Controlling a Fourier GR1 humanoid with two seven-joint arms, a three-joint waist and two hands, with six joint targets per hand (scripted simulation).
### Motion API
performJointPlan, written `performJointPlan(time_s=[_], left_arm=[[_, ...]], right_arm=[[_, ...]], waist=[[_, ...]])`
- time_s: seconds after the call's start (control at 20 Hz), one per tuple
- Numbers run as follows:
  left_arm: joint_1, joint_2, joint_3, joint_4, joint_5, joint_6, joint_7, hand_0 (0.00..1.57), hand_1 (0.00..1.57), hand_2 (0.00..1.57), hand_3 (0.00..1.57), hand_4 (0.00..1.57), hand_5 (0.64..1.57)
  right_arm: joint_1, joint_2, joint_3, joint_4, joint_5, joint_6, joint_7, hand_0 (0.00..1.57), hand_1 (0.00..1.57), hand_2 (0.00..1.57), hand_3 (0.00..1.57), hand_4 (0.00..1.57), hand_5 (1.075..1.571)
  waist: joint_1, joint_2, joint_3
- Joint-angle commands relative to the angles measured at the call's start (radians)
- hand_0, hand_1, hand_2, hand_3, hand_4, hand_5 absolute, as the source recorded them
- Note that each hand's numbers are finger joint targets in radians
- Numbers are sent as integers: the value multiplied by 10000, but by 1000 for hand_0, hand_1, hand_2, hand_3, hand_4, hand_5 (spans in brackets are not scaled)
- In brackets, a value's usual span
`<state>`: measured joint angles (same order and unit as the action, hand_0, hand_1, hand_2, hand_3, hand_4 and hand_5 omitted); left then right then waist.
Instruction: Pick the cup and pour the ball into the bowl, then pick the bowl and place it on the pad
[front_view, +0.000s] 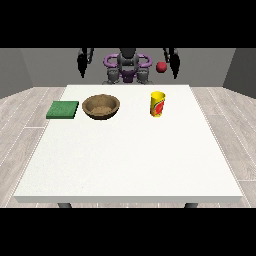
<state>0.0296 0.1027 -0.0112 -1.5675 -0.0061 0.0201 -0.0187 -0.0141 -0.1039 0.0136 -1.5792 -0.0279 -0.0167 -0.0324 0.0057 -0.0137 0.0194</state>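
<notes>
cup upright; ball seemingly airborne above it.

Both arms raised beside torso; robot hand at view's left and at view's right hang behind table's far edge.

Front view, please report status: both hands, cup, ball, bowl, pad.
Hand at view's left and hand at view's right raised behind the table, holding nothing. Cup upright, bowl beside pad, untouched. Red ball in air above cup. Nothing blocking.
</notes>
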Motion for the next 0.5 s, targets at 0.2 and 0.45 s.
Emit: performJointPlan(time_s=[0.2, 0.45], left_arm=[[-180, 457, 85, -1044, 88, -153, 833, 0, 0, 0, 0, 0, 1535], [-1063, -671, 314, -2149, 2452, -257, 2765, 0, 0, 0, 0, 0, 1537]], right_arm=[[-127, -499, -121, -911, -20, 64, 985, 0, 0, 0, 305, 1058, 1571], [-1337, 1000, 1463, -1987, -337, -1351, 3215, 0, 0, 0, 0, 846, 1570]], waist=[[-73, -2509, -167], [252, -4618, -237]])
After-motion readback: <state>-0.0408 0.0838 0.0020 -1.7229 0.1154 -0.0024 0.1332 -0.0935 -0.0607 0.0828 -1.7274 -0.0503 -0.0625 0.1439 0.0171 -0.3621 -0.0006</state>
